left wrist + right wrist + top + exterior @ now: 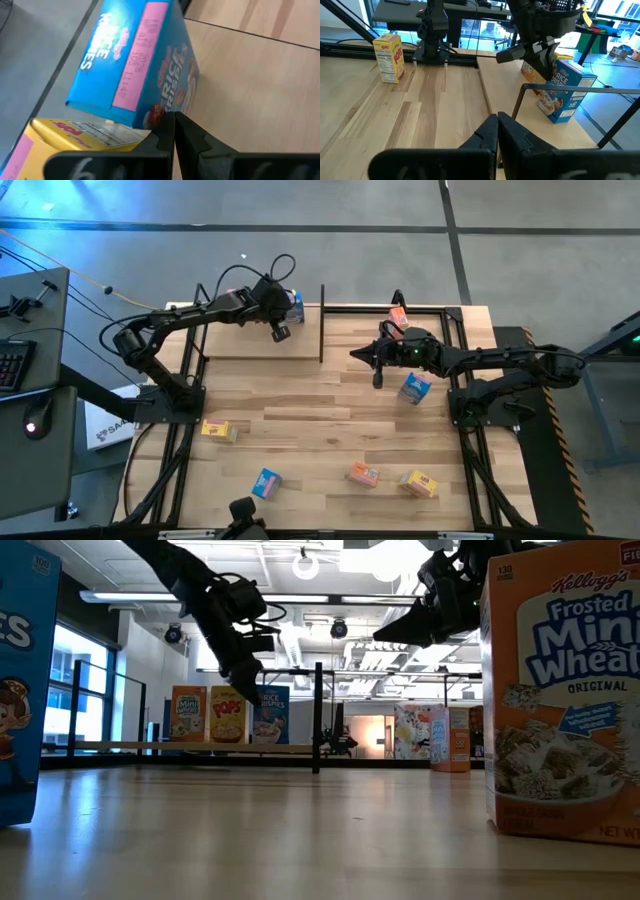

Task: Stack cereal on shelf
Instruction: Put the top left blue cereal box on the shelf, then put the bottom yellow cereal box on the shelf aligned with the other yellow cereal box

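Around the work table: an ordinary workshop room

The striped butcher-block tabletop (pixel 320 435) sits on a grey concrete floor (pixel 350 250). Off to one side stands a desk (pixel 30 380) carrying a black keyboard (pixel 10 365) and a mouse (pixel 37 423). A yellow cable (pixel 70 272) trails across the floor past that desk. From table height, long ceiling lights (pixel 180 597) glow overhead and a tall window (pixel 85 695) lets in daylight.
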Controlling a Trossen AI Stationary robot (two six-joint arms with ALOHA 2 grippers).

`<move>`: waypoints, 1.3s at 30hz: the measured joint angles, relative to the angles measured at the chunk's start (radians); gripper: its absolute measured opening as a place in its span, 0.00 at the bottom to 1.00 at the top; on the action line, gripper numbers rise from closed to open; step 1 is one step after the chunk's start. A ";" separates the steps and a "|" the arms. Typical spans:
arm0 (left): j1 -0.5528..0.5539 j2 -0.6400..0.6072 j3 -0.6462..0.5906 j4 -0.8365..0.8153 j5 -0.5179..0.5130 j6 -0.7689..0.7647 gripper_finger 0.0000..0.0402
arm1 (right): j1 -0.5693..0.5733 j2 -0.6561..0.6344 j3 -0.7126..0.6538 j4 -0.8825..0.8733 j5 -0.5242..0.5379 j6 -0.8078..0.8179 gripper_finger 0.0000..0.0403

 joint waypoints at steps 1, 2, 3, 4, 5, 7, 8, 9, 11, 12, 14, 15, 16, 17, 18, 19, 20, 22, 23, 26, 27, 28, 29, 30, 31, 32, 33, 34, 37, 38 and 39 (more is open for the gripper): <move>0.003 0.000 0.000 0.001 0.000 0.000 0.00 | 0.000 0.000 0.000 0.000 0.000 0.000 0.00; 0.005 0.000 0.000 0.001 0.000 0.000 0.00 | 0.000 0.000 0.000 0.000 0.000 0.000 0.00; 0.007 0.000 0.000 0.001 0.000 -0.001 0.00 | 0.000 0.000 0.000 0.000 0.000 0.000 0.00; 0.010 0.000 0.000 0.001 0.000 0.000 0.00 | 0.000 0.000 0.000 0.000 0.000 0.000 0.00; 0.011 0.000 0.000 0.001 0.001 0.000 0.00 | 0.000 0.000 0.000 0.000 0.000 0.000 0.00; 0.011 0.000 0.000 0.004 0.001 0.000 0.00 | 0.000 0.000 0.000 0.000 0.000 0.000 0.00; 0.011 0.000 0.000 0.005 0.001 0.000 0.00 | 0.000 0.000 0.000 0.000 0.000 0.000 0.00; 0.011 0.000 0.000 0.006 0.001 0.000 0.00 | 0.000 0.000 0.000 0.000 0.000 0.000 0.00; 0.011 0.000 0.000 0.007 0.001 0.000 0.00 | 0.000 0.000 0.000 0.000 0.000 0.000 0.00; 0.011 0.000 0.000 0.007 0.003 0.001 0.00 | 0.000 0.000 0.000 0.000 0.000 0.000 0.00; 0.011 0.000 0.000 0.007 0.028 0.005 0.00 | 0.000 0.000 0.000 0.000 0.000 0.005 0.00; 0.011 -0.004 -0.001 0.008 0.057 -0.004 0.00 | 0.000 0.000 0.000 0.000 -0.001 0.008 0.00; 0.011 -0.014 -0.011 0.023 0.096 -0.017 0.00 | 0.000 0.000 0.000 0.000 -0.001 0.008 0.00; 0.011 -0.030 -0.031 0.053 0.134 -0.028 0.00 | 0.000 0.000 0.000 0.000 -0.001 0.009 0.00; 0.011 -0.048 -0.058 0.090 0.163 -0.038 0.00 | 0.000 0.000 0.000 0.000 -0.001 0.014 0.00; 0.008 -0.069 -0.091 0.132 0.183 -0.044 0.00 | 0.000 0.000 0.000 0.000 -0.001 0.023 0.00; 0.002 -0.091 -0.128 0.166 0.196 -0.050 0.00 | 0.000 0.000 0.000 0.000 -0.001 0.034 0.00; -0.018 -0.139 -0.204 0.239 0.201 -0.067 0.00 | 0.000 0.000 0.000 0.000 -0.001 0.050 0.00; -0.028 -0.169 -0.239 0.274 0.203 -0.073 0.00 | 0.000 0.000 0.000 0.000 -0.001 0.060 0.00; -0.067 -0.276 -0.345 0.379 0.206 -0.100 0.00 | 0.008 0.000 0.022 -0.030 -0.001 0.098 0.00; -0.083 -0.313 -0.379 0.404 0.206 -0.110 0.00 | 0.018 0.000 0.035 -0.050 0.001 0.105 0.01; -0.097 -0.347 -0.412 0.426 0.207 -0.123 0.00 | 0.033 0.000 0.052 -0.086 0.006 0.107 0.02; -0.111 -0.380 -0.439 0.450 0.210 -0.140 0.00 | 0.052 0.000 0.070 -0.132 0.015 0.110 0.04; -0.124 -0.412 -0.465 0.475 0.216 -0.155 0.00 | 0.073 0.000 0.092 -0.189 0.029 0.115 0.06; -0.136 -0.443 -0.492 0.497 0.223 -0.174 0.00 | 0.097 0.000 0.120 -0.252 0.049 0.122 0.09; -0.146 -0.471 -0.518 0.520 0.226 -0.192 0.00 | 0.123 0.000 0.145 -0.308 0.076 0.131 0.12; -0.158 -0.496 -0.545 0.544 0.226 -0.206 0.00 | 0.154 0.000 0.172 -0.369 0.109 0.141 0.16; -0.169 -0.518 -0.575 0.570 0.226 -0.220 0.00 | 0.184 0.000 0.197 -0.431 0.141 0.156 0.20; -0.195 -0.569 -0.648 0.642 0.224 -0.245 0.00 | 0.285 0.000 0.264 -0.614 0.201 0.236 0.34; -0.202 -0.582 -0.668 0.653 0.225 -0.254 0.00 | 0.320 0.000 0.286 -0.672 0.214 0.277 0.39; -0.207 -0.593 -0.686 0.663 0.224 -0.264 0.00 | 0.359 0.000 0.307 -0.735 0.231 0.325 0.44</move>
